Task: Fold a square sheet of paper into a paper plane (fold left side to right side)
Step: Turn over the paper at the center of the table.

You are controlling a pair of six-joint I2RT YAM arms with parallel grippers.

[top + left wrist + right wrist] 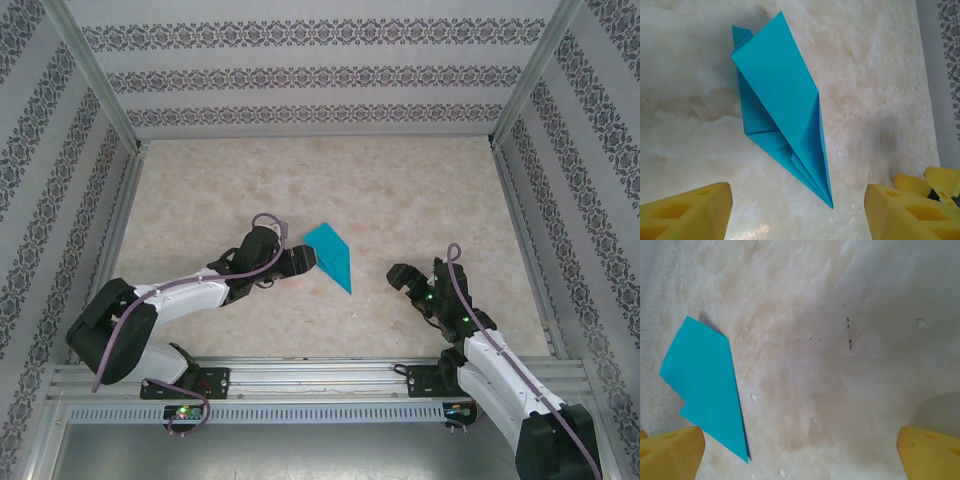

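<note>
One teal paper plane (pixel 785 115) lies folded into a pointed dart.

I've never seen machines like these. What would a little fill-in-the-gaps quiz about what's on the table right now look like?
1. The folded blue paper lies on the ____.
2. It lies closer to the ____ arm's jaws than to the other's.
3. Both pairs of jaws stand ____, holding nothing.
4. The fingertips of the jaws are coloured ____.
Missing words: table; left; open; yellow.
</note>
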